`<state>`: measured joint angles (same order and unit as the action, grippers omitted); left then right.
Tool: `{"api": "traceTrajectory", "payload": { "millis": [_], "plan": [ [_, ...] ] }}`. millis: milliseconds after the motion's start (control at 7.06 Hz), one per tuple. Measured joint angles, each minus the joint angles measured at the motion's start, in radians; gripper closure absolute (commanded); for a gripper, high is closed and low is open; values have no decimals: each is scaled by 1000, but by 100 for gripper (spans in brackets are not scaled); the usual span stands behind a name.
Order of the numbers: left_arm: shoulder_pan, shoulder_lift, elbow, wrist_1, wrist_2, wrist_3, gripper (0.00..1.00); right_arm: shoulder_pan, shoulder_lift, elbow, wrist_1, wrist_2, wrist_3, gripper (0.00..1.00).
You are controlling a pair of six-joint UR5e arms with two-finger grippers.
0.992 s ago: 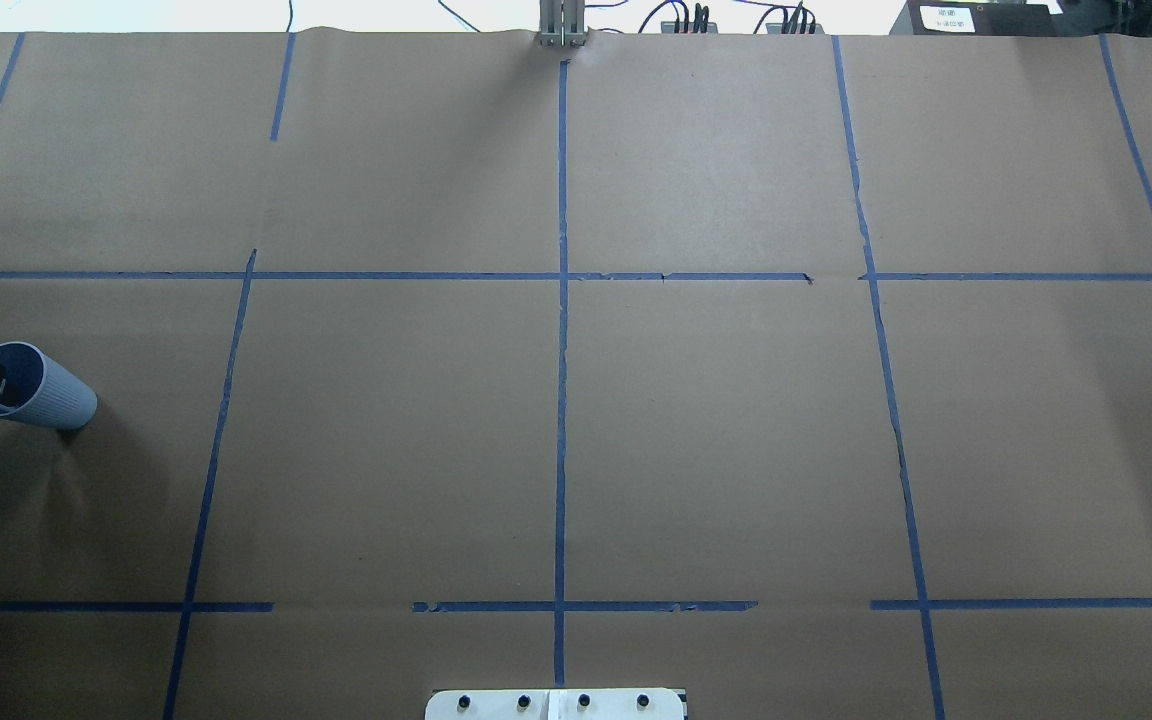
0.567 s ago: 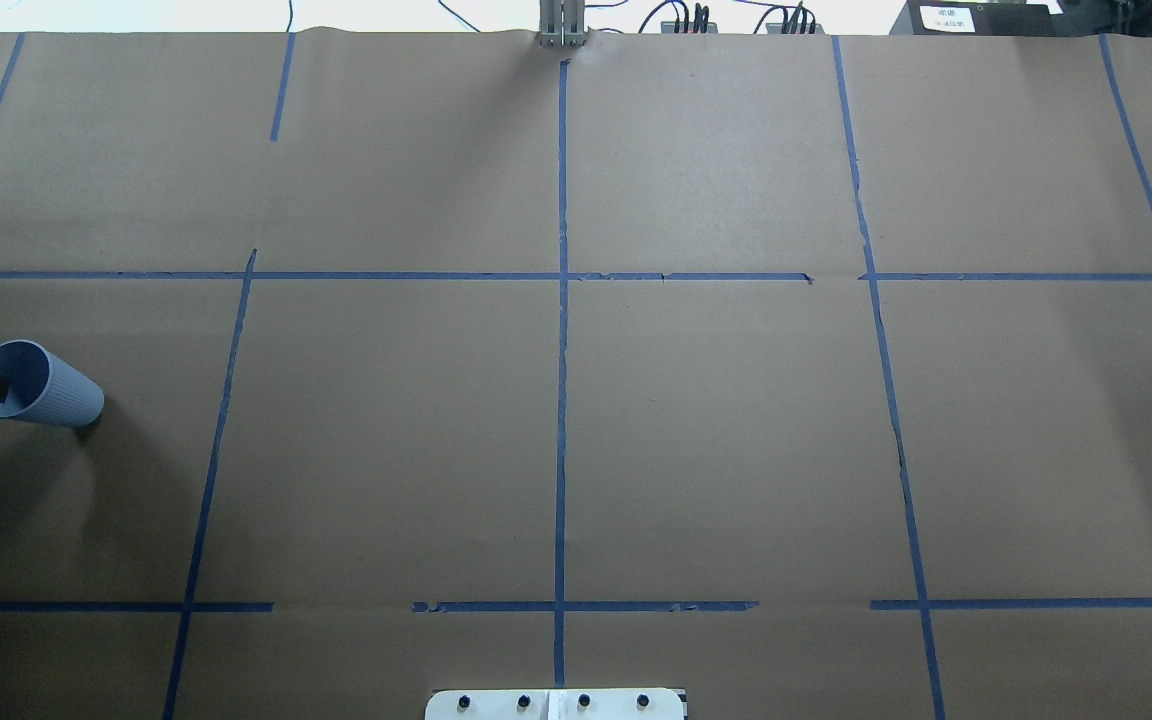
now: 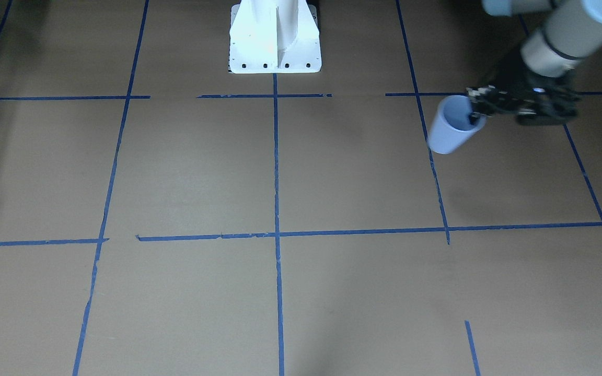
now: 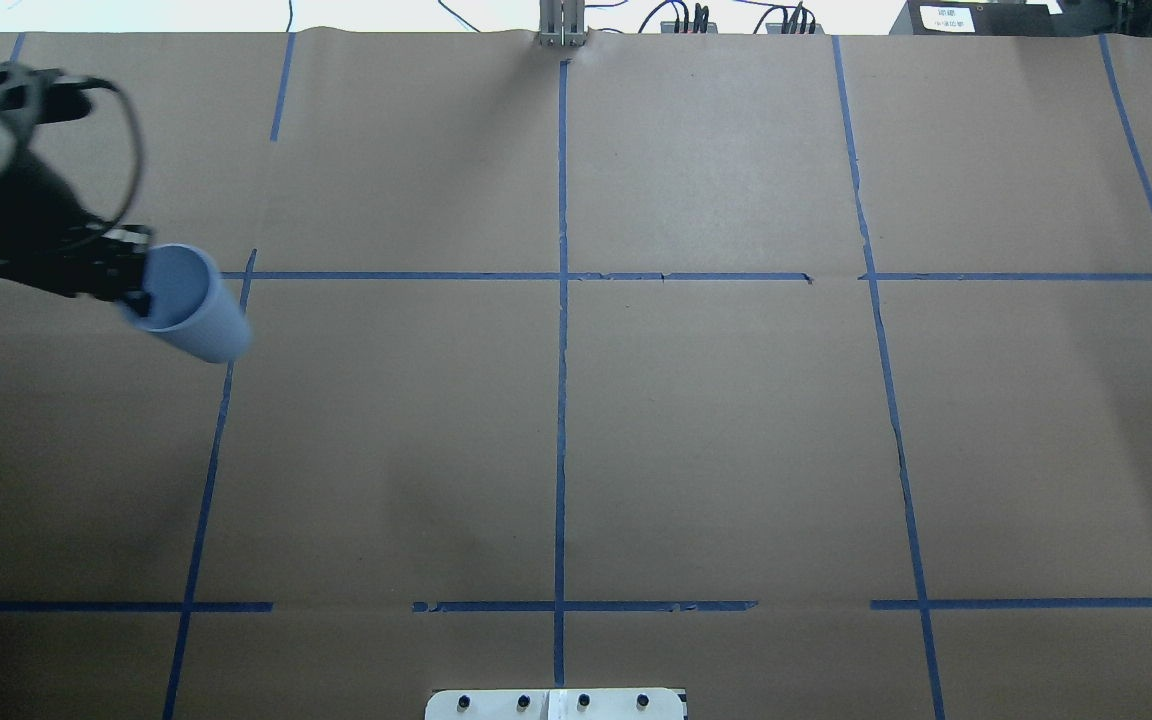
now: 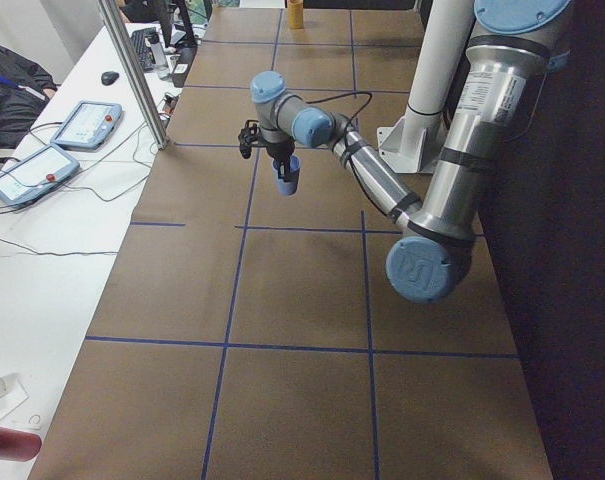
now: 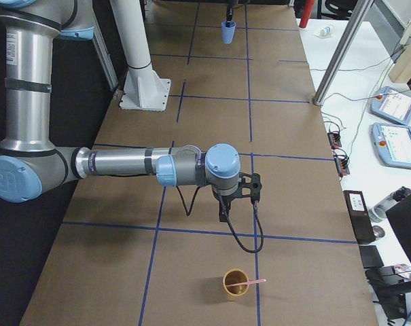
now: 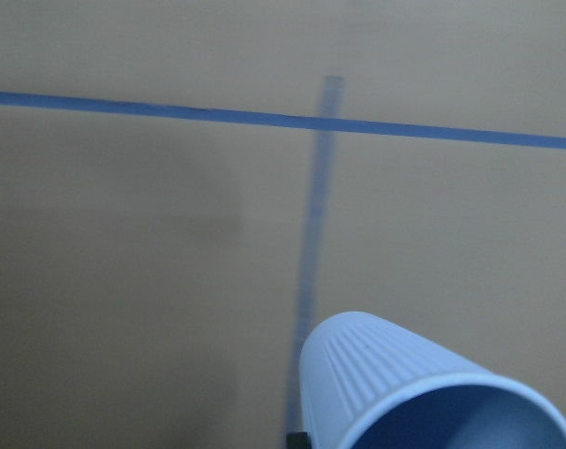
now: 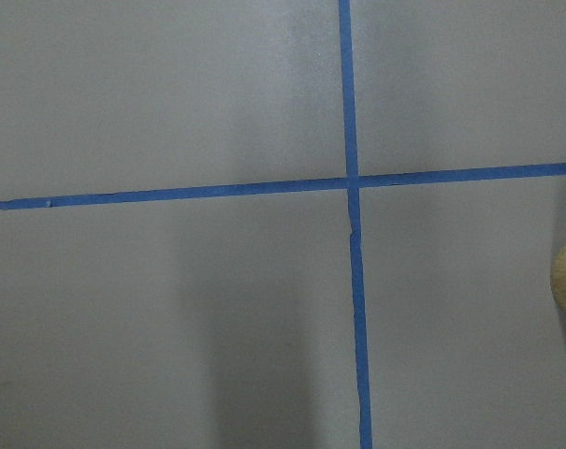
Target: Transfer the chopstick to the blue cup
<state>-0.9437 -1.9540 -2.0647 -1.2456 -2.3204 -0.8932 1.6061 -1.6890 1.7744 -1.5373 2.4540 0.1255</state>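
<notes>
The blue cup (image 4: 198, 325) is pale periwinkle, ribbed, darker blue inside; the chopstick (image 6: 258, 280) is pale pink, the other cup (image 6: 236, 285) ochre, the tabletop (image 4: 736, 450) brown with a blue tape grid (image 4: 561, 440).

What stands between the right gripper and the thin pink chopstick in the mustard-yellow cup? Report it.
Nothing visible. Only bare brown paper lies between the right gripper and the thin pink chopstick, whose tip leans out over the rim of the mustard-yellow cup.
</notes>
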Motion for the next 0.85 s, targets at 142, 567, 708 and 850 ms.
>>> {"api": "traceTrajectory", "payload": {
  "millis": [142,567,708,850],
  "plan": [
    [98,-125,40,24,43,-123,100,0,-2,0,0,0,0,0],
    [285,-368,353,-248,146,-393,100,0,-3,-4,0,1,2,0],
    [311,-403,430,-310,172,-419,99,0,-3,-4,0,2,2,0],
    [336,-418,477,-353,200,-428,94,1,-3,-4,0,2,3,0]
  ]
}}
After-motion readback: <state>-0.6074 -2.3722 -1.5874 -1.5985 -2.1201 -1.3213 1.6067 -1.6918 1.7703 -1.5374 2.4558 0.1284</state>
